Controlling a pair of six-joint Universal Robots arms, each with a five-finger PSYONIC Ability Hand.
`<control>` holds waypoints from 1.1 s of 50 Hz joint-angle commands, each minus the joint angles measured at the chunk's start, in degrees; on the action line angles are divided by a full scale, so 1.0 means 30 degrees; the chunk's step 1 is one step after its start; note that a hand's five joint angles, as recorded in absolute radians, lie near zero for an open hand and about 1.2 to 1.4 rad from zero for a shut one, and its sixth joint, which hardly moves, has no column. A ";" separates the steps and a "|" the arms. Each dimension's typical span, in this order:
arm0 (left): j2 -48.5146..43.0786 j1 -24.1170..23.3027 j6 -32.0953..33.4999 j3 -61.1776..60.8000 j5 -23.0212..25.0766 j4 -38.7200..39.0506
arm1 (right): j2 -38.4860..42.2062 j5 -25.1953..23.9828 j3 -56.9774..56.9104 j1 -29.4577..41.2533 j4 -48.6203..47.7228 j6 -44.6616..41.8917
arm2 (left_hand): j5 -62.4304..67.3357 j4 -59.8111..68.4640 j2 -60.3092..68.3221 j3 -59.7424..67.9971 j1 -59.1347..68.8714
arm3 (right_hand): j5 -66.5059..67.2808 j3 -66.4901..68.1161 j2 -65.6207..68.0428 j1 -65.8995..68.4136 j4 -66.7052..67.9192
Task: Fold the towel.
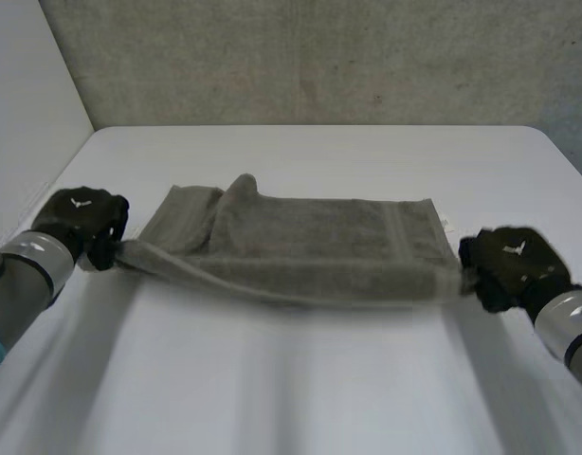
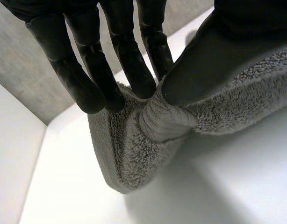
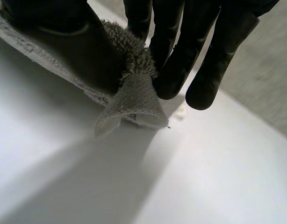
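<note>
A white table [image 1: 300, 398] carries one grey towel [image 1: 310, 242], stretched wide between two black robot hands. The left hand [image 1: 81, 220] grasps one near corner, pinched between its thumb and straight fingers. The right hand [image 1: 509, 261] grasps the other near corner the same way. The near edge hangs between the hands in a shallow sag, clear of the table. The far part lies on the table beyond the fingertips, with a rumpled hump nearer the left hand. The towel looks soft, light and limp: thick terry with a flat woven hem at the right hand's corner. It will likely droop and bunch wherever it is unsupported, so the corners, as pinched now, seem the best holds. Count: one table, one towel, two hands.
</note>
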 commanded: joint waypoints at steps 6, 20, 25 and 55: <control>0.3277 0.0362 -0.0519 -0.0329 -0.0003 -0.0311 | -0.3036 -0.2407 -0.3815 -0.0964 0.6477 -0.0956 | -0.5012 -0.2387 -0.2099 -0.2895 -0.0502 | 0.1174 0.1384 0.1510 0.1545 0.0994; 0.4834 -0.0545 -0.0373 -0.1298 -0.0003 -0.2331 | -0.2834 -0.4405 -0.6485 -0.2962 1.0852 -0.3478 | -0.5012 -0.2387 -0.2099 -0.2895 -0.0502 | 0.1174 0.1384 0.1510 0.1545 0.0994; 0.4572 -0.0605 -0.0343 -0.1386 0.0026 -0.2363 | -0.1870 -0.4316 -0.7042 -0.2846 1.1056 -0.3479 | -0.5012 -0.2387 -0.2099 -0.2895 -0.0502 | 0.1174 0.1384 0.1510 0.1545 0.0994; -0.6323 -0.1278 -0.0578 0.5931 -0.0237 0.0068 | 1.0055 -0.2530 -1.5976 -0.0092 1.1852 -0.0992 | -0.5012 -0.2387 -0.2099 -0.2895 -0.0502 | 0.1174 0.1384 0.1510 0.1545 0.0994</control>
